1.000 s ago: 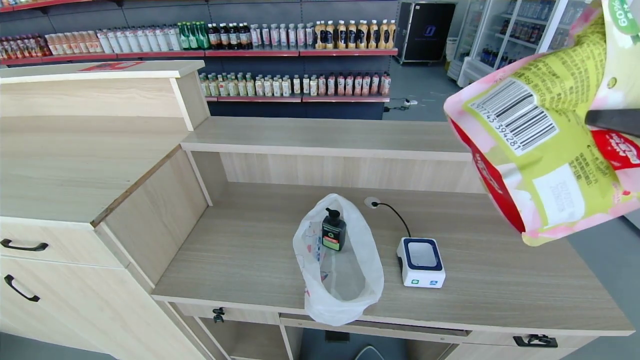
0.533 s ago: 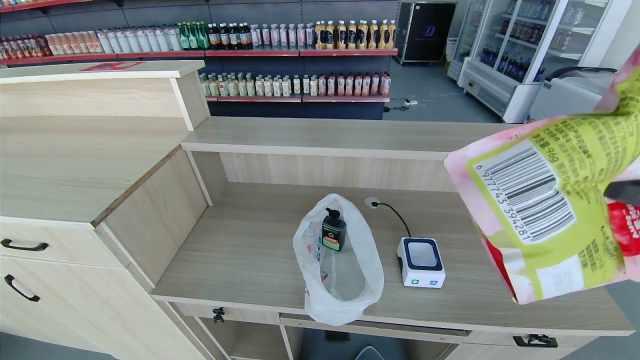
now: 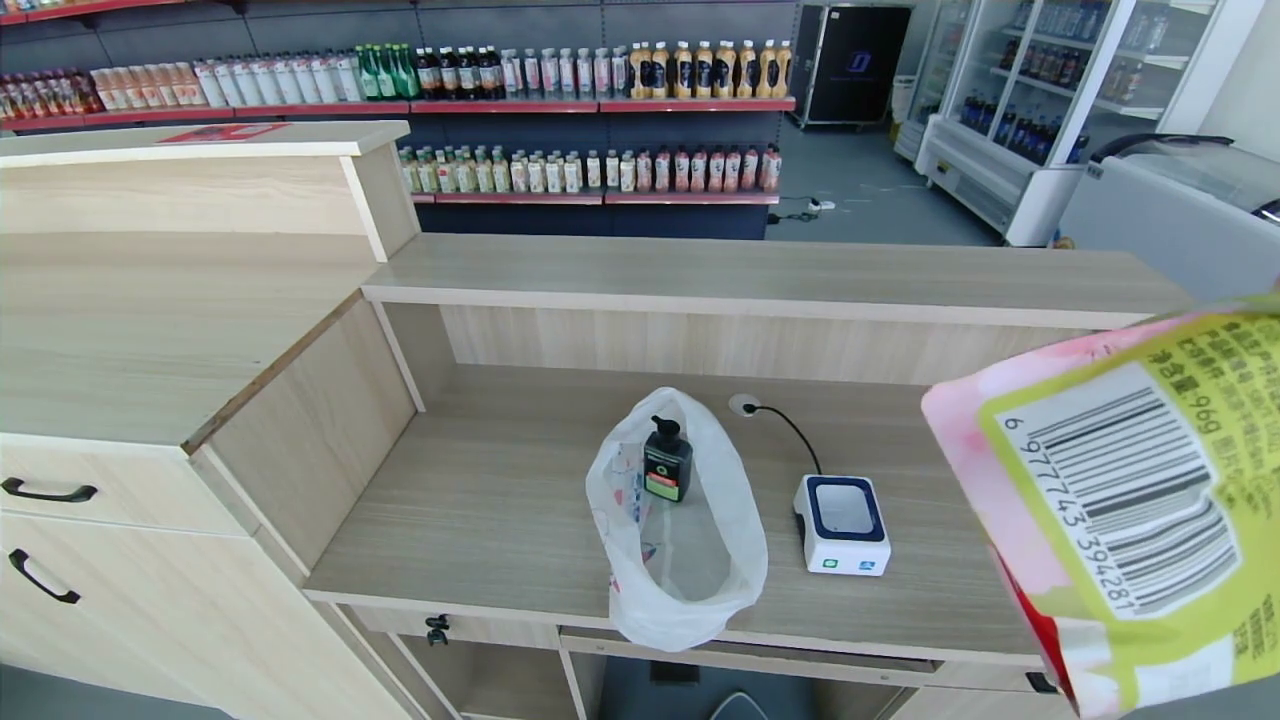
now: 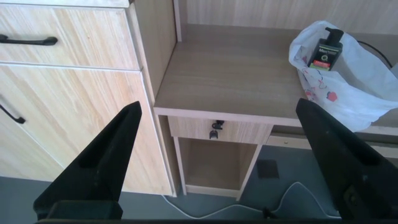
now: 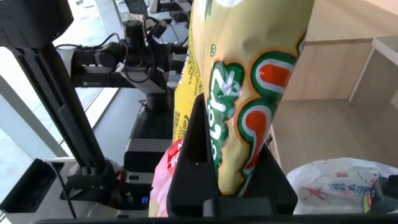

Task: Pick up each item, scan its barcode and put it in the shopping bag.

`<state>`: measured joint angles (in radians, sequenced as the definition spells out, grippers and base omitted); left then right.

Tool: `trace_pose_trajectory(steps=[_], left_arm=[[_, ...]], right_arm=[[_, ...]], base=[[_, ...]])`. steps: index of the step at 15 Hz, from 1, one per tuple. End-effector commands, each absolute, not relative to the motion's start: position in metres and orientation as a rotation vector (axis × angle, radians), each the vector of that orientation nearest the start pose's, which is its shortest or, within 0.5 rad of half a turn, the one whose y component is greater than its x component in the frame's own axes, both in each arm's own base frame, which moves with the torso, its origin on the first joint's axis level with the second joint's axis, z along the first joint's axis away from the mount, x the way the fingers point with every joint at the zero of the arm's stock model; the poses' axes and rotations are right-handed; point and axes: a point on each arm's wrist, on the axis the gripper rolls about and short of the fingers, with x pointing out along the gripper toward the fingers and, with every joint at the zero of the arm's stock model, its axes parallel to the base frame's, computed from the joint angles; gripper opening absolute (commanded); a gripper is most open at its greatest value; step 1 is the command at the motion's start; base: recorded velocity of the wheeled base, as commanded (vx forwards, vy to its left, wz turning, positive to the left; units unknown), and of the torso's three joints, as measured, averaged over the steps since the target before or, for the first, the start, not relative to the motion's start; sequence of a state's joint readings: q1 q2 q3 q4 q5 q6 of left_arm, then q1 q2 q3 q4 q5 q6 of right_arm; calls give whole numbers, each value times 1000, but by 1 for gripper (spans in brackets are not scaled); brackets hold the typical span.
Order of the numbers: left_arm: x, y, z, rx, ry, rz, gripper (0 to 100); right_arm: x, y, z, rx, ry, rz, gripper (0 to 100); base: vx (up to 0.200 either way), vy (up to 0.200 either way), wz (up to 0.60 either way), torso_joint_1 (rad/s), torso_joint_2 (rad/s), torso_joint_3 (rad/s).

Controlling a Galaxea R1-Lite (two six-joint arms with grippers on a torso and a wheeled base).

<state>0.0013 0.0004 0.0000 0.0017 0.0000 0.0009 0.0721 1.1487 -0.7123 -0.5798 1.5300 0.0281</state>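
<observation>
Snack pouch (image 3: pixel 1130 520), one, clamped in right end effector (image 5: pixel 231 158), raised over table (image 3: pixel 480 500) right end, barcode panel facing head camera. One white shopping bag (image 3: pixel 745 545) mid-table, one black pump bottle (image 3: pixel 667 465) upright inside; one scanner (image 3: pixel 843 522) just beside; broad wood stretch leftward. Left end effector (image 4: pixel 217 104) spread wide, holding nothing, off front-left corner

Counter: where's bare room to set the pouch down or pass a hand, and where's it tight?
Widest bare patch: counter between the side panel and the bag. Only a sliver runs behind the bag to the back wall. Right of the scanner looks bare, but the pouch hides part. Tight: the gap between bag and scanner, with the cable behind.
</observation>
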Motion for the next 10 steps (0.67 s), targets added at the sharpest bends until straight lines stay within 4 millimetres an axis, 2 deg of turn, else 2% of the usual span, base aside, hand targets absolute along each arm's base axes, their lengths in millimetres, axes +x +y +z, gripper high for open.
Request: trace_pose_trajectory(steps=[1,2,5,7,10], left_arm=[[-23,0,75,2,2,2,100],[-23,0,75,2,2,2,100],[-23,0,75,2,2,2,100],[-23,0,75,0,2,2,100],[-23,0,75,2,2,2,100]], right_arm=[[140,33,275,-95,-102,1634,0],[140,33,275,-95,-102,1634,0],[159,40,272,-88,-98,1671,0],[173,51,274,-70,-82,1724,0],[196,67,266,-36,-45,1784,0]], base=[[0,0,0,0,0,0],[0,0,0,0,0,0],[0,0,0,0,0,0],[0,0,0,0,0,0],[0,0,0,0,0,0]])
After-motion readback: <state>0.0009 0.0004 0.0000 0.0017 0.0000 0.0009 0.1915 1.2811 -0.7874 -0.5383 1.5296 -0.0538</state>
